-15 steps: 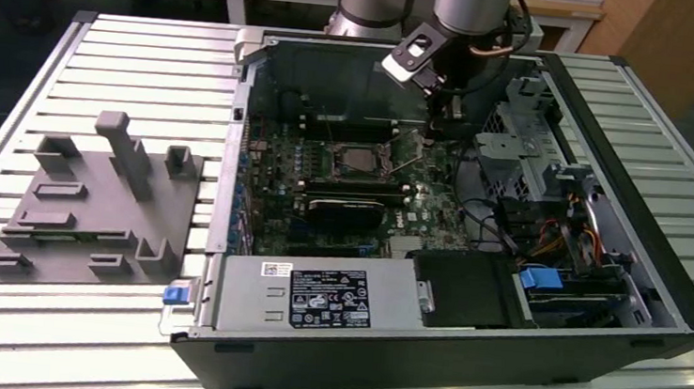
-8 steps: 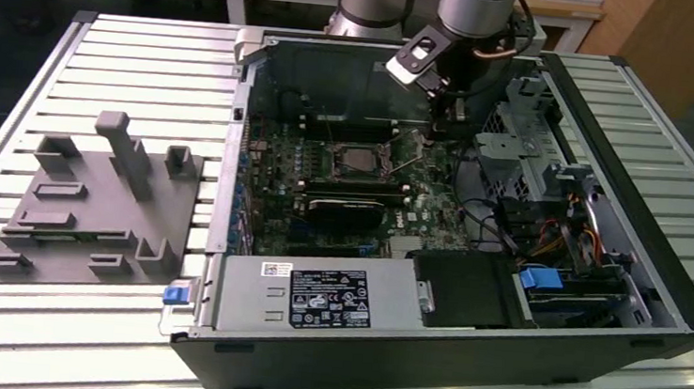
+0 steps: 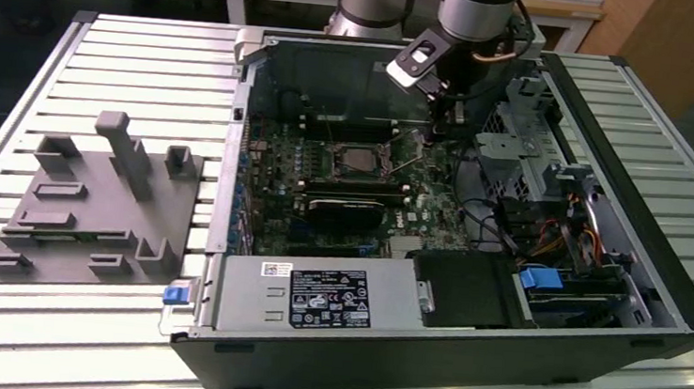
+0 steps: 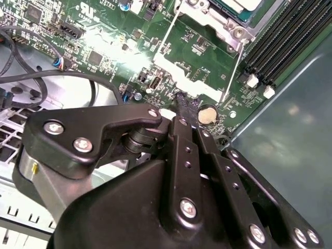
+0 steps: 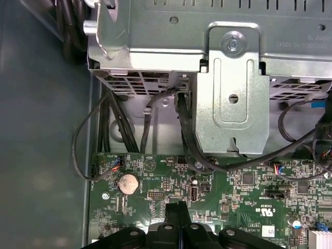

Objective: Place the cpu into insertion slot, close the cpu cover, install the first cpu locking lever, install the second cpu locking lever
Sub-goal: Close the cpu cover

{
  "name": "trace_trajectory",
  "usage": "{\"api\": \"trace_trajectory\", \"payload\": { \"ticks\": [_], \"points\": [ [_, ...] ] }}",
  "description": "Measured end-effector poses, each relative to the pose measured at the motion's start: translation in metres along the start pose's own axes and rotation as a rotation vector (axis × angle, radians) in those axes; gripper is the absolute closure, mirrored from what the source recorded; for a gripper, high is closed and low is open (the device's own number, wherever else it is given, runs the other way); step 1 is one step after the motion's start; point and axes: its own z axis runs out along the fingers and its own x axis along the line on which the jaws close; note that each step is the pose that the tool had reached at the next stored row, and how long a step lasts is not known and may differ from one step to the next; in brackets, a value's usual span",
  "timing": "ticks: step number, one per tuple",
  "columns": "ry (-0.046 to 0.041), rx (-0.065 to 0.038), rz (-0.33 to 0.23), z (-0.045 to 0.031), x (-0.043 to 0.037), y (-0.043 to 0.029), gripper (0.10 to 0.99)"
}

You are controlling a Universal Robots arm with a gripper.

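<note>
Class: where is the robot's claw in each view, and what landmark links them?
Exterior view: claw over the green motherboard, at its far edge.
Second wrist view: claw shut, tips beside the coin battery.
First wrist view: claw shut, coin battery close by.
Shared landmark: the green motherboard; the coin battery in both wrist views.

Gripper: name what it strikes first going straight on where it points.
Likely the green circuit board, just ahead of the shut black gripper, beside the round silver coin cell; gap unclear.
</note>
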Motion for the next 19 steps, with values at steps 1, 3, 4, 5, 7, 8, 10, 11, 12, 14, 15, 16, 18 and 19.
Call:
{"api": "trace_trajectory", "payload": {
  "ticks": [1,3,4,5,7,8,10,11,12,14,15,16,18,19],
  "points": [
    [-0.0001,0.0,0.0,0.0003,0.0,-0.0001,0.98],
    [-0.0001,0.0,0.0,0.0005,0.0,-0.0014,0.98],
    [-0.0001,0.0,0.0,0.0006,0.0,-0.0023,0.98],
    [-0.0001,0.0,0.0,0.0007,0.0,-0.0031,0.98],
    [-0.0002,0.0,0.0,0.0006,0.0001,-0.0051,0.98],
    [-0.0002,0.0,0.0,0.0006,0.0001,-0.0062,0.98],
    [-0.0001,0.0,0.0,0.0005,0.0001,-0.0086,0.98],
    [0.0,0.0,0.0,0.0004,0.0002,-0.0101,0.98],
    [-0.0001,0.0,0.0,0.0004,0.0002,-0.0118,0.98],
    [-0.0001,0.0,0.0,0.0002,0.0002,-0.0155,0.98],
    [-0.0002,0.0,0.0,0.0001,0.0002,-0.0171,0.98],
    [-0.0001,0.0,0.0,0.0,0.0003,-0.0183,0.98],
    [0.0001,0.0,0.0,0.0,0.0003,-0.0201,0.98],
    [-0.0001,0.0,0.0,-0.0001,0.0003,-0.0211,0.98]
  ]
}}
